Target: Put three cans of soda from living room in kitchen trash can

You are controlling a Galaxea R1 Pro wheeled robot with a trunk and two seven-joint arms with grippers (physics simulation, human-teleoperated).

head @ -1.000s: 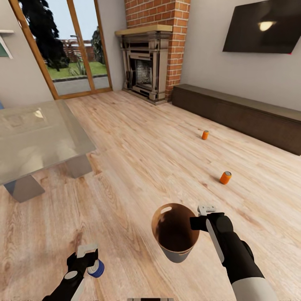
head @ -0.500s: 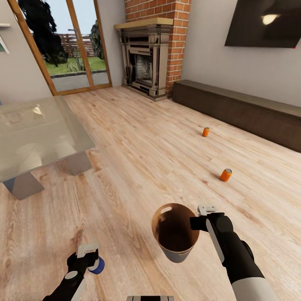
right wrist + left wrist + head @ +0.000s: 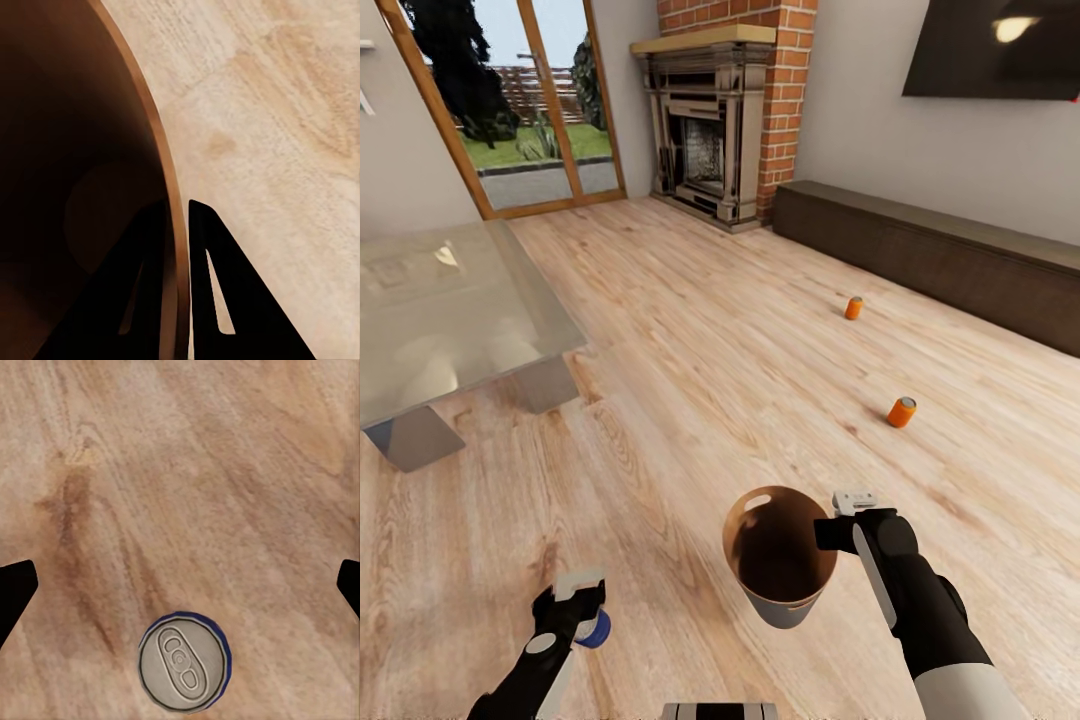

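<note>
Since a second ago the whole head view is sliding: the fireplace (image 3: 710, 130), glass table (image 3: 450, 310) and floor cans are all shifting together, so it is my camera that is moving. Against the robot itself, I am seeing the left gripper (image 3: 578, 603) sitting slightly higher in the frame than before, while the right arm is keeping its pose.

On my left, the arm is reaching forward and low, its gripper pointing down at the wood floor (image 3: 690, 330). A blue-sided can (image 3: 184, 661) with a grey top is showing just under that gripper; in the wrist view it is standing between the two dark fingertips (image 3: 15, 589), which are spread wide and clear of it.

On my right, the forearm is angling forward and inward, and the right gripper (image 3: 177, 225) is pinching the rim of the tash can (image 3: 778, 545), one finger inside the brown wall and one outside. I am holding the bin just left of that gripper, mouth up.

Well ahead and to the right of the right gripper, a near orange can (image 3: 901, 412) is standing upright on the floor, and a far orange can (image 3: 853, 308) is standing beyond it, near the long dark cabinet (image 3: 950, 260).
</note>
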